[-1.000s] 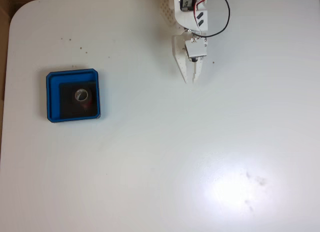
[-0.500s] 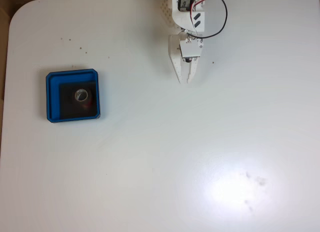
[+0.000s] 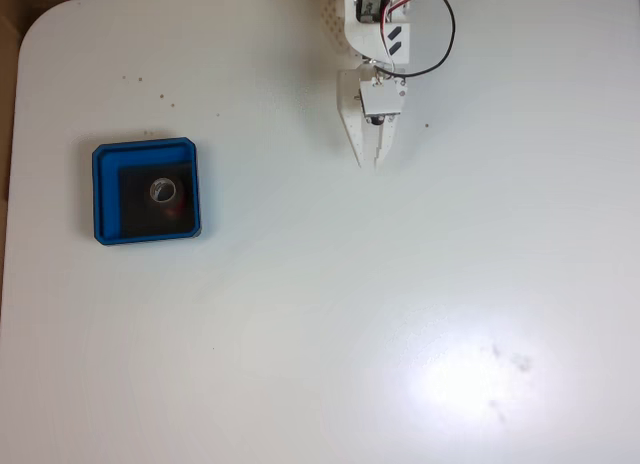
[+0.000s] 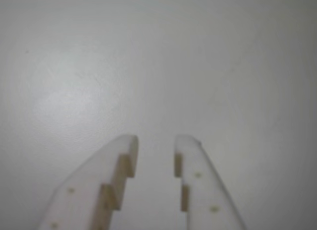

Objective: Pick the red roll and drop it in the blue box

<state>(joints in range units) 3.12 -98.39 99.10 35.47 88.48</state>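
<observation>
One gripper [image 3: 371, 162], one red roll [image 3: 164, 192], one blue box [image 3: 106, 164].

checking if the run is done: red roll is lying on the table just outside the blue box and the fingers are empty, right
Not quite. In the fixed view the red roll lies inside the blue box, on its black floor, not on the table outside it. The rest holds: the wrist view shows the gripper with nothing between its fingers.

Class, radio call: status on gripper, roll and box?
Gripper slightly open, empty, over bare table. Roll inside box. Nothing in the way.
</observation>
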